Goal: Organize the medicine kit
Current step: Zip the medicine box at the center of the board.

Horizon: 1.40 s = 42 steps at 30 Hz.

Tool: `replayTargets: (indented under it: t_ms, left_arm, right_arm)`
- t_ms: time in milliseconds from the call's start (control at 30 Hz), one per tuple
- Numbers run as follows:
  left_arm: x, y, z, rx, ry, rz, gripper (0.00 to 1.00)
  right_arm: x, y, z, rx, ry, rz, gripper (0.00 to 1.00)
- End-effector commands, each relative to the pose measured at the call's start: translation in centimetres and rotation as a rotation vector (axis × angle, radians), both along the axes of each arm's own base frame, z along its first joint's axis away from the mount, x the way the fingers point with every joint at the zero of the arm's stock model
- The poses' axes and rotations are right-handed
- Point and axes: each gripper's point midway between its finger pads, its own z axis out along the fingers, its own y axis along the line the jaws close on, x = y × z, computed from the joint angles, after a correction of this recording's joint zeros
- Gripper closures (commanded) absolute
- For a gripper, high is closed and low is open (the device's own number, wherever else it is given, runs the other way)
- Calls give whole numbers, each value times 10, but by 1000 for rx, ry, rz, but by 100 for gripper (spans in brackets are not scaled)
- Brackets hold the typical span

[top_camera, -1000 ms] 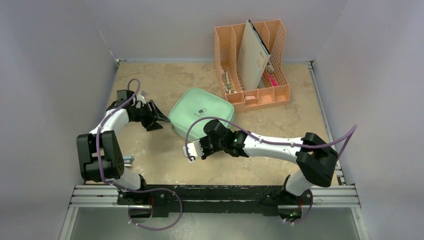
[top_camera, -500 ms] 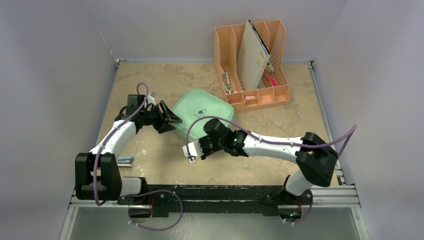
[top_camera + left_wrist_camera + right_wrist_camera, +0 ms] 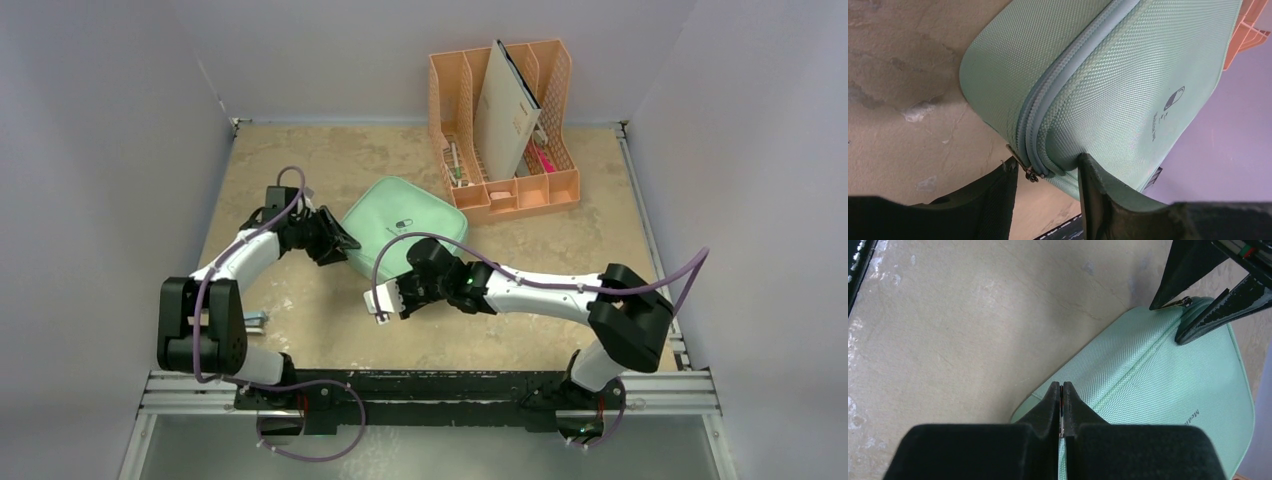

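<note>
Mint-green woven medicine kit [image 3: 1108, 80] lying on mottled beige worktop [image 3: 903, 100], left gripper [image 3: 1046, 167] parted astride its corner — metal zip pull [image 3: 1026, 169] between the dark fingers, pill logo [image 3: 1173, 98] on the lid, peach organizer [image 3: 1248, 35] just beyond.

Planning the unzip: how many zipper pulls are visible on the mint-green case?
1: a small metal zipper pull at the corner of the mint-green woven-fabric zip case, between the fingers of the open left hand. Others may be hidden, possibly within the shut right hand.
</note>
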Motion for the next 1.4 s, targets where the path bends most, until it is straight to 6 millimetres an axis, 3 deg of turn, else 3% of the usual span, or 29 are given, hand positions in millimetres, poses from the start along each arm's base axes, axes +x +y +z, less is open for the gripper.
replayTargets:
  t_ms: [0, 133, 200, 333, 433, 533, 600, 667, 733, 800, 967, 1233, 1367]
  left_arm:
    - [21, 19, -7, 122, -24, 3, 64]
    - [47, 38, 0, 175, -20, -12, 80]
    - [59, 52, 3, 163, -15, 4, 83]
    - [84, 67, 22, 117, -60, 20, 82]
    - [95, 81, 48, 147, -107, 22, 70]
    - [88, 95, 74, 204, -152, 28, 56]
    - [75, 93, 85, 218, -182, 14, 47]
    - [59, 81, 89, 165, -203, -15, 42]
    - [40, 56, 91, 35, -228, -76, 40]
    - [22, 41, 84, -51, -211, -103, 39]
    - [-1, 33, 59, -96, -142, -59, 40]
    - [3, 11, 35, -200, -95, -29, 42]
    - [8, 9, 11, -127, -38, -7, 44]
  right_arm:
    - [6, 32, 28, 132, -32, 32, 100]
    - [16, 53, 35, 168, 2, -16, 100]
    - [16, 64, 38, 185, 5, 0, 100]
    - [21, 83, 39, 225, -7, 24, 100]
    - [33, 97, 37, 259, -44, 9, 100]
    - [35, 111, 37, 289, 6, -9, 100]
    - [34, 115, 38, 302, 13, 3, 100]
    - [31, 118, 40, 324, 31, 15, 100]
    - [31, 119, 39, 330, 26, 21, 100]
    - [30, 117, 38, 331, 19, 27, 100]
    - [22, 114, 38, 337, 28, 59, 100]
    - [16, 106, 34, 291, 21, 100, 100]
    - [10, 98, 24, 228, 33, 132, 100]
